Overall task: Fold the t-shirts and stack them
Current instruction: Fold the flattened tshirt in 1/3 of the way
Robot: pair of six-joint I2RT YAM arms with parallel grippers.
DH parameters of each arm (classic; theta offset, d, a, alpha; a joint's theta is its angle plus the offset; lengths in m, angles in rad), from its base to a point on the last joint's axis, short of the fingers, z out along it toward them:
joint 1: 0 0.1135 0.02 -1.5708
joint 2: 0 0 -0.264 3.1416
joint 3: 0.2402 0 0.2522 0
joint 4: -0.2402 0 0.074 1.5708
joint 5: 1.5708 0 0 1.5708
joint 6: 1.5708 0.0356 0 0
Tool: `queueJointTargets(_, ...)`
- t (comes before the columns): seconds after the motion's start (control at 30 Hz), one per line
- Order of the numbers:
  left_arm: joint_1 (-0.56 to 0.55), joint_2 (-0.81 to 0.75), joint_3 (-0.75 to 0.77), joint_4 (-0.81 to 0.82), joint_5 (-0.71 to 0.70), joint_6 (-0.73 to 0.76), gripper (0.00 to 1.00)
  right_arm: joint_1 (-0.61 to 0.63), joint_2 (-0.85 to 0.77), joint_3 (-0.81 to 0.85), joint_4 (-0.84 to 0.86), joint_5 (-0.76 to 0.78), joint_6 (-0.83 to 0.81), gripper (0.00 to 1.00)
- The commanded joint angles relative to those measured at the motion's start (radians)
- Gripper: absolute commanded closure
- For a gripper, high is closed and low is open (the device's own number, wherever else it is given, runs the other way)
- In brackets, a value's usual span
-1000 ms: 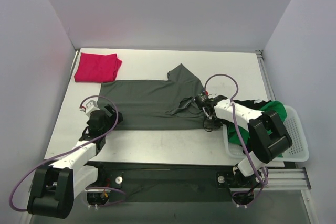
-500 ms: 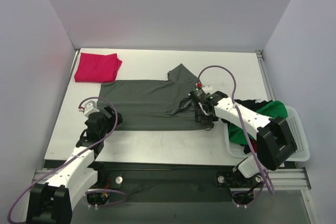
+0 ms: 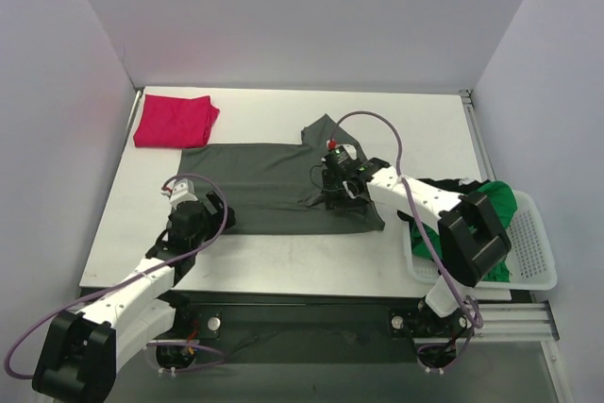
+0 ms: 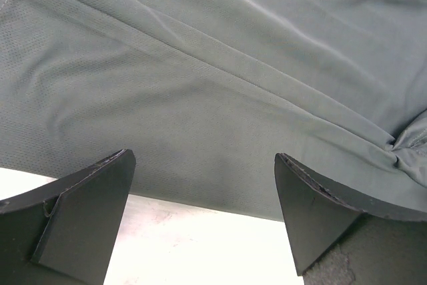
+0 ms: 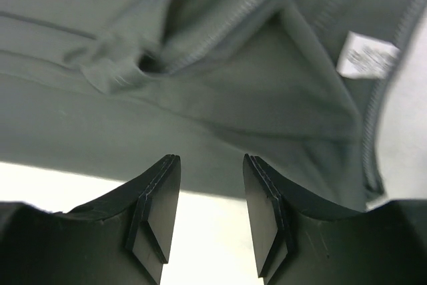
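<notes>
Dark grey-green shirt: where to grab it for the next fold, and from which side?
Probably the near hem of the dark grey-green shirt, coming low from the arms' side. It lies flat and that edge runs straight along bare table, so a finger can slide under. The left gripper, open, faces it.

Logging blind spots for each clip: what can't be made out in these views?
- Top view: the right arm hides much of the black cloth t-shirt and bright green cloth t-shirt in the white plastic basket.
- Right wrist view: print on the small white label of the dark grey-green cloth t-shirt is blurred.
- Left wrist view: that shirt's outline runs off every edge but the bottom.
</notes>
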Motion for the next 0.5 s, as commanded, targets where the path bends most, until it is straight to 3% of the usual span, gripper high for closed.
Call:
queueJointTargets(0.0,-0.011,0.000,0.043,0.047,-0.027,0.014,0.03,0.011,0.094,0.099,0.039,-0.045,-0.022,0.58)
queueJointTargets(0.47,-0.017,-0.097,0.016,-0.026,-0.041,0.018,0.03,0.013,0.355,0.364,0.039,-0.005,-0.062,0.60)
